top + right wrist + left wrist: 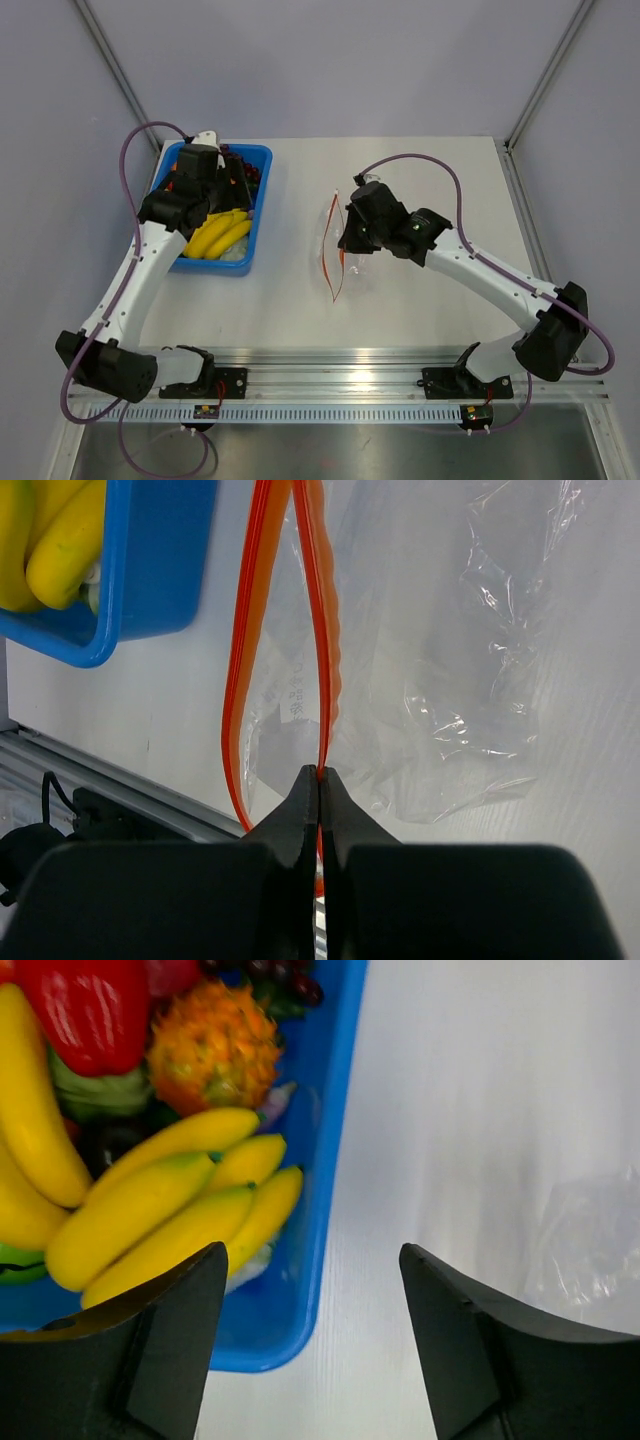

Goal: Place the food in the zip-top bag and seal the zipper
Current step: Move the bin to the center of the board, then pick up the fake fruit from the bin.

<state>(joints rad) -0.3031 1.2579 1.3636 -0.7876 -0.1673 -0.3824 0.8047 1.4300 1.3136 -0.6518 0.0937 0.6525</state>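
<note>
Left fingers (160,1340) stand wide apart with nothing between them, hanging over the right wall of the blue tray (300,1310). Bunch of yellow bananas (170,1210) lies just beyond the fingertips and to their left in the wrist view, long axis slanting across the tray. A red piece (90,1010) and an orange spiky fruit (215,1045) sit further back. Right fingers (320,790) are closed tight, pinching one lip of the red-orange zipper (245,630). The other lip bows away, so the mouth of the clear bag (450,680) gapes toward the tray. From above, the mouth runs near to far. The bag hangs above the tabletop (430,160) right of the tray, apart from it, bare surface between. No food in the bag yet. Left arm is the nearer one to the food. Judgement: next is a drop onto the bananas, then a carry rightward into the open mouth. Likely snags: the tray wall under the fingers, neighbouring fruit crowding the bunch, a slack bag lip.
</note>
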